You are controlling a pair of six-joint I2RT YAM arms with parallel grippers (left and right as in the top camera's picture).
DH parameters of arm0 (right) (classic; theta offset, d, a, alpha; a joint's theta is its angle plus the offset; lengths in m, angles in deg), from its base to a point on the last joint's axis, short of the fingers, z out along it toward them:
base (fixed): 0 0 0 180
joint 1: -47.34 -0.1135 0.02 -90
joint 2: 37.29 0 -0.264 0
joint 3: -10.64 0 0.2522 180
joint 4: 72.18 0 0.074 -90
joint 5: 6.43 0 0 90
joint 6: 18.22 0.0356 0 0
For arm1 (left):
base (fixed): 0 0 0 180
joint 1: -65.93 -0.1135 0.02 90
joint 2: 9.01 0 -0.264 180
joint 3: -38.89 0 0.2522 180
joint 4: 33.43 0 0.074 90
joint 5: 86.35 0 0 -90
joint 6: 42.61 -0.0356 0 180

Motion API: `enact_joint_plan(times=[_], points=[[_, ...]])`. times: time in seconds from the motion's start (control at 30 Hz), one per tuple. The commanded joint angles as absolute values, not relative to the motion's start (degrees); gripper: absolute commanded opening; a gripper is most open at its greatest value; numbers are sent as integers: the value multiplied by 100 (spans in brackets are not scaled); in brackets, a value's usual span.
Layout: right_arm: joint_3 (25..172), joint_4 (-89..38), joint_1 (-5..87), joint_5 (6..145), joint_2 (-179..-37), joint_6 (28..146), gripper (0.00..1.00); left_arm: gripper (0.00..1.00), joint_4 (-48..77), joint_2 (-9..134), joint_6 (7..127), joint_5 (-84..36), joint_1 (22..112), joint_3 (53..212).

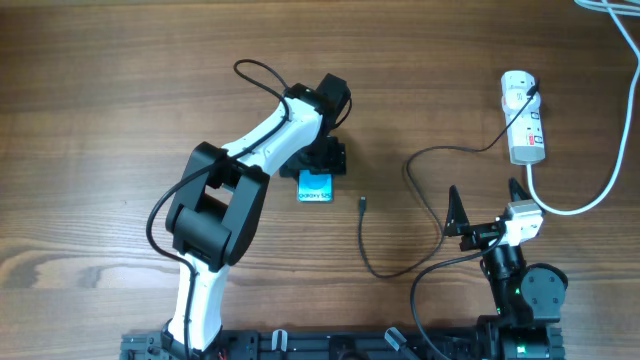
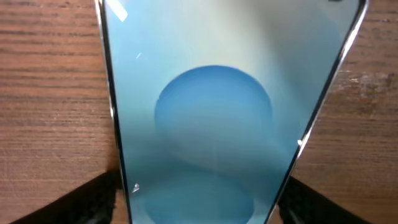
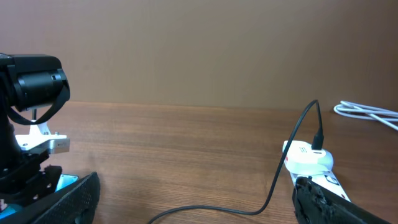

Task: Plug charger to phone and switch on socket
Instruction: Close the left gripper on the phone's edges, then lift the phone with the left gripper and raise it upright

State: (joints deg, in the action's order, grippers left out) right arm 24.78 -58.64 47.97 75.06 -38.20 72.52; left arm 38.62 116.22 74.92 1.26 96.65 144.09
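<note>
Though dark-edged, phone [image 1: 315,186] glossy cyan-blue.

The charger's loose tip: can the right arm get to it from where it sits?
Probably yes. The charger tip lies uncovered, left of the open right end effector, with only its own slack cable between them.

Arms: two. Grippers: two, left gripper [image 1: 318,176] and right gripper [image 1: 485,205]. Phone [image 1: 315,187]: one. Charger [image 1: 362,204]: one, single connector tip. Socket [image 1: 523,118]: one, one plug in it. White lead [image 1: 600,195]: one; paired strands in right wrist view possibly the same lead doubled. Table [image 1: 90,120]: one.
</note>
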Motion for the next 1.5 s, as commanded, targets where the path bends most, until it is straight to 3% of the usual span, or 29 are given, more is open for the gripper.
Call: enact_joint_plan(times=[0.0,0.33,0.67,0.8,0.97,1.2,1.47], points=[[2472,-5888,4772,7567,-3794,7193,100,77,3770,11744,7487,56,9669,14243],[2472,-5888,4772,7565,-3794,7190,100,73,3833,11720,7487,52,9641,14332],[2472,-5888,4772,7565,-3794,7193,100,70,5309,11414,7485,-99,9601,15576],[2470,-5888,4772,7567,-3794,7193,100,73,5772,11058,7439,-1061,9518,15869],[2472,-5888,4772,7567,-3794,7190,100,72,5877,10450,6554,-3841,9116,15884],[2470,-5888,4772,7565,-3794,7190,100,70,5881,10243,6561,-7072,8001,15884],[2470,-5888,4772,7565,-3794,7190,100,71,5910,10243,6746,-8672,7365,15884]])
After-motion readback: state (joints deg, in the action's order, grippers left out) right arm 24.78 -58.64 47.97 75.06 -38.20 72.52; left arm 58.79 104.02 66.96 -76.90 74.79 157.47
